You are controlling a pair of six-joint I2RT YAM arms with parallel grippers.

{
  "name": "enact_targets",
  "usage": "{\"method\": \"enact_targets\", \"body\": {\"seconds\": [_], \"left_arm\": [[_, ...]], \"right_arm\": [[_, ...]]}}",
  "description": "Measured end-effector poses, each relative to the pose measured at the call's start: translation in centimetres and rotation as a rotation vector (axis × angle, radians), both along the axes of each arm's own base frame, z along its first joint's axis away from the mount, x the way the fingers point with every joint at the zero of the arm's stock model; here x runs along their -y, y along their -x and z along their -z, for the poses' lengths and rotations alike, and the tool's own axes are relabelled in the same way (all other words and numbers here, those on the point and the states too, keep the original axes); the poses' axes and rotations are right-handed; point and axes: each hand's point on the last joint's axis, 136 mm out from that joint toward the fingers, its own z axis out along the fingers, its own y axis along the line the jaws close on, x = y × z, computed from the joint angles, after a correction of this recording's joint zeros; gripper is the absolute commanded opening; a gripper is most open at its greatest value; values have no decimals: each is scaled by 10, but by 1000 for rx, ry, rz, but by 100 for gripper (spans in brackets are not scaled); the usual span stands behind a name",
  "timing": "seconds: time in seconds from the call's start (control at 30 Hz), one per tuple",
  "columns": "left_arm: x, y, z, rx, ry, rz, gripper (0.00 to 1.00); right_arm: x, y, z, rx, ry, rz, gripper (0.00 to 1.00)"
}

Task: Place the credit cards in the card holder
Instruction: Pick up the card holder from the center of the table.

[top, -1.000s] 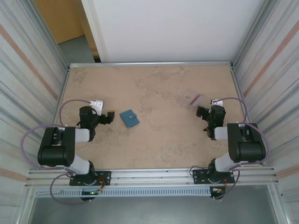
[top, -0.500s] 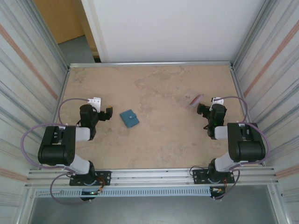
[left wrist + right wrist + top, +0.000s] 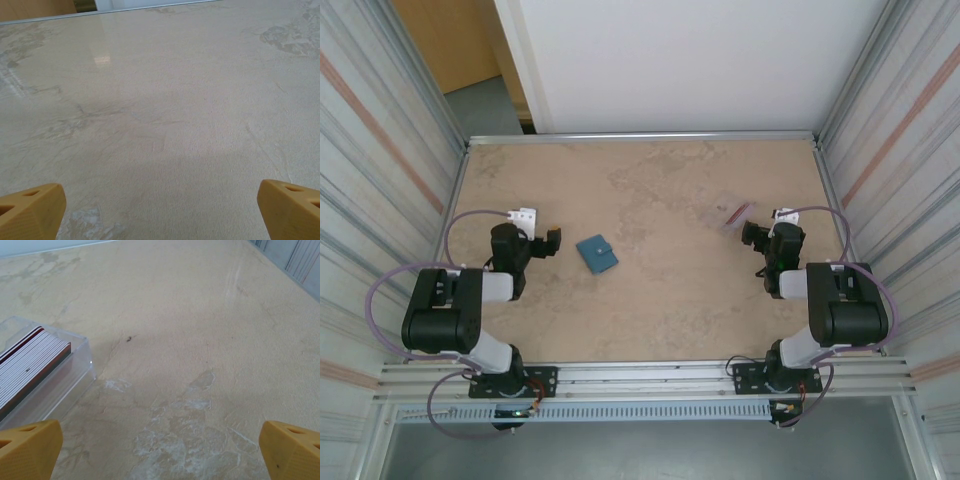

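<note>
We see the card holder (image 3: 597, 253) lying closed and flat on the table (image 3: 660, 310), a little to the left of the table's middle and about halfway between its far and near edges, turned at a slight angle to them. The left gripper (image 3: 552, 243) sits low over the table just to the left of the card holder, between it and the left edge, and is apart from it. In the left wrist view its two yellow fingertips (image 3: 31, 211) stand at opposite bottom corners with bare table between them, so we read the jaws as spread wide and holding nothing. The credit cards (image 3: 31, 365) are stacked on edge inside a clear plastic case (image 3: 75, 371), and we make out red and white edges packed close together. That case lies toward the right edge of the table, somewhat nearer the far edge than the near one and well apart from the card holder. The right gripper (image 3: 752, 236) hangs just on the near side of the case, pointing toward it. In the right wrist view its yellow fingertips (image 3: 287, 450) are likewise far apart, the jaws spread and empty, with the case lying ahead of the left finger and open table ahead of the right one. We cannot tell whether the left finger touches the case wall.
</note>
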Motion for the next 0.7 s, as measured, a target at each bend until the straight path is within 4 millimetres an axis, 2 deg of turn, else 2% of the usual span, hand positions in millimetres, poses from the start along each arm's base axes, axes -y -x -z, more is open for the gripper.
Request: {"method": "enact_targets", "body": {"seconds": [0.17, 0.27, 0.37, 0.43, 0.47, 0.53, 0.57, 0.63, 0.7], "left_arm": [[-1, -2, 1, -21, -3, -7, 99], [-2, -20, -12, -89, -4, -15, 99], [0, -53, -57, -117, 18, -17, 99], [5, -70, -101, -114, 57, -9, 99], [8, -72, -116, -117, 77, -3, 99], [21, -63, -140, -138, 119, 24, 99], [28, -55, -143, -158, 135, 39, 99], [52, -28, -141, -229, 180, 88, 99], [72, -1, -128, -302, 250, 137, 99]], "right_arm": [[1, 0, 0, 0, 3, 5, 99], [2, 3, -6, -5, 10, 18, 99], [8, 4, -28, 2, 8, 54, 99], [12, 5, -60, 49, -22, 83, 99], [13, 6, -74, 68, -34, 90, 99], [14, 9, -108, 97, -74, 107, 99], [13, 11, -124, 104, -90, 110, 99], [6, 15, -154, 118, -118, 100, 99], [-13, 24, -175, 129, -142, 51, 99]]}}
